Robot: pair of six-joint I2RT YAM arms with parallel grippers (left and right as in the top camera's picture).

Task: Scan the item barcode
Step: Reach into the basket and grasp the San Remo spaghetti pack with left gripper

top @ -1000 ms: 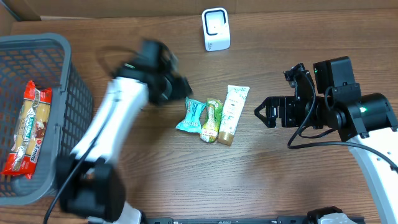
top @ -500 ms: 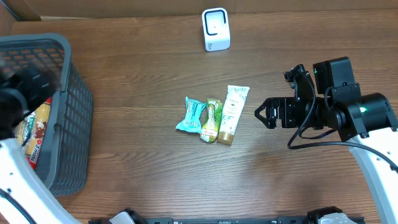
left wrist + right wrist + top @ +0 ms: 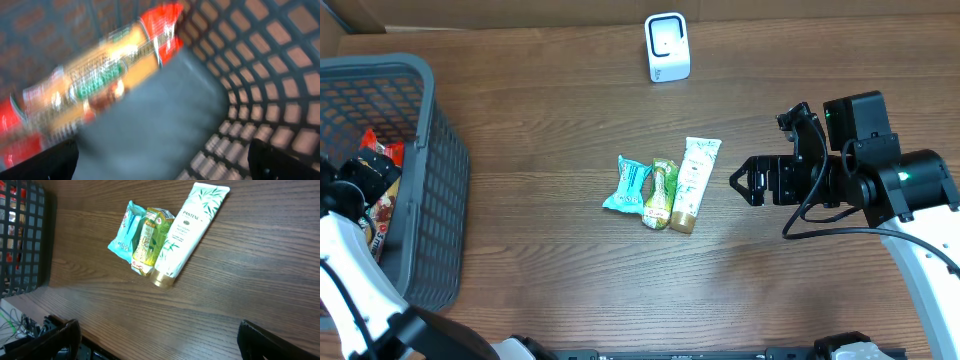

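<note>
In the grey basket (image 3: 430, 120) at the left lies a red and orange snack packet (image 3: 384, 146), partly hidden by my left arm. My left gripper (image 3: 370, 175) hangs over it inside the basket. The blurred left wrist view shows the packet (image 3: 100, 80) ahead of the open left gripper (image 3: 160, 160), with nothing between the fingers. The white scanner (image 3: 667, 47) stands at the back centre. A teal packet (image 3: 629, 186), a green packet (image 3: 661, 192) and a Pantene tube (image 3: 691, 182) lie mid-table. My right gripper (image 3: 740, 182) is open to the right of the tube (image 3: 187, 227), holding nothing.
The basket's mesh wall (image 3: 260, 75) rises close on the right of the left gripper. Bare wooden tabletop (image 3: 240, 280) lies under the right gripper (image 3: 160, 335). A cardboard edge (image 3: 520, 12) runs along the back of the table.
My left arm has swung from the middle of the table leftward into the basket, and its jaws have spread wider. The right arm and the table items have not moved.
</note>
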